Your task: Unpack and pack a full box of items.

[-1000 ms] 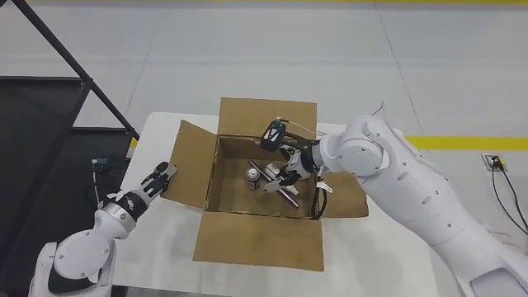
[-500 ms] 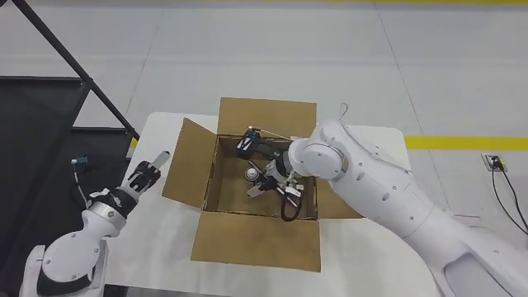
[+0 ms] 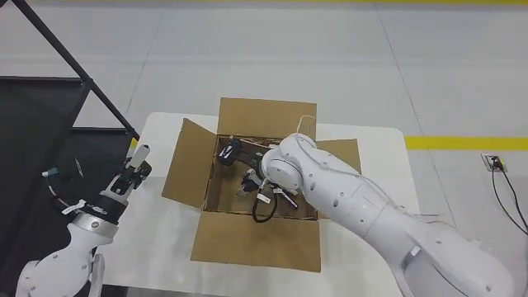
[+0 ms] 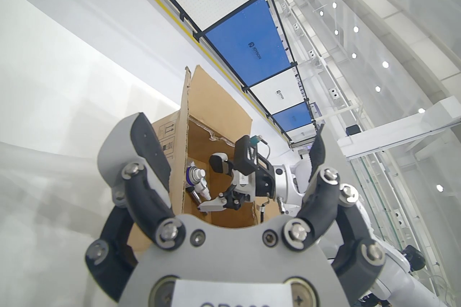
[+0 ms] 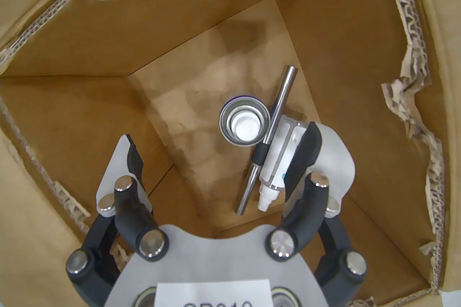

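On the white table point(image 3: 371, 144) we see the brown cardboard box point(image 3: 256, 243), flaps folded out, edges torn. On its floor stands a silver spray can point(image 5: 245, 125), with a metal rod point(image 5: 270, 139) lying between it and a small clear bottle point(image 5: 277, 157). Our right gripper point(image 5: 221, 139) hangs inside, spread wide and empty. The left gripper point(image 4: 230, 130), at the box's 9 o'clock, is spread and empty too.

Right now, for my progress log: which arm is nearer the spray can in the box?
Right. The right arm is inside the box, open jaws just above the spray can; the left arm is outside it, off to the left.
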Action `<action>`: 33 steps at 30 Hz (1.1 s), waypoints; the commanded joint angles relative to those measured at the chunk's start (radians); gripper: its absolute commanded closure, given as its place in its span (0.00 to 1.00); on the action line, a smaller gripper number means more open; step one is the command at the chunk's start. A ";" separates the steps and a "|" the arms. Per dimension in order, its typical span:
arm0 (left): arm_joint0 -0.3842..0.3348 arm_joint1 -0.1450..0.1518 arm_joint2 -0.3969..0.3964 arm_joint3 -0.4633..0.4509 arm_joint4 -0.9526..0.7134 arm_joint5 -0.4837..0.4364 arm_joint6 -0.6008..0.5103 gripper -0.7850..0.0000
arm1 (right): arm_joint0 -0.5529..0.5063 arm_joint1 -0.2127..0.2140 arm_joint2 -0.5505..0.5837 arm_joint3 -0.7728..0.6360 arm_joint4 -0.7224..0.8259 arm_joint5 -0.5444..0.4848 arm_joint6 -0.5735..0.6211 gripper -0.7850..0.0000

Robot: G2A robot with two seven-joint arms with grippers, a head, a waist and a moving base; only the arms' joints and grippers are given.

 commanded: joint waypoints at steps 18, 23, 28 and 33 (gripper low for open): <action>0.010 0.001 -0.001 -0.006 -0.002 -0.001 0.023 0.00 | -0.031 -0.015 0.007 0.002 -0.080 0.073 -0.006 0.00; 0.025 0.003 -0.008 -0.011 -0.004 0.002 0.038 0.00 | -0.035 -0.035 0.016 0.062 -0.084 0.034 -0.013 0.00; 0.034 0.005 -0.004 -0.014 -0.009 0.000 0.050 0.00 | -0.043 -0.055 0.025 0.123 -0.100 0.011 -0.070 0.00; 0.033 0.006 0.009 -0.017 -0.009 -0.001 0.059 0.00 | -0.051 -0.077 0.030 0.168 -0.119 0.005 -0.106 0.05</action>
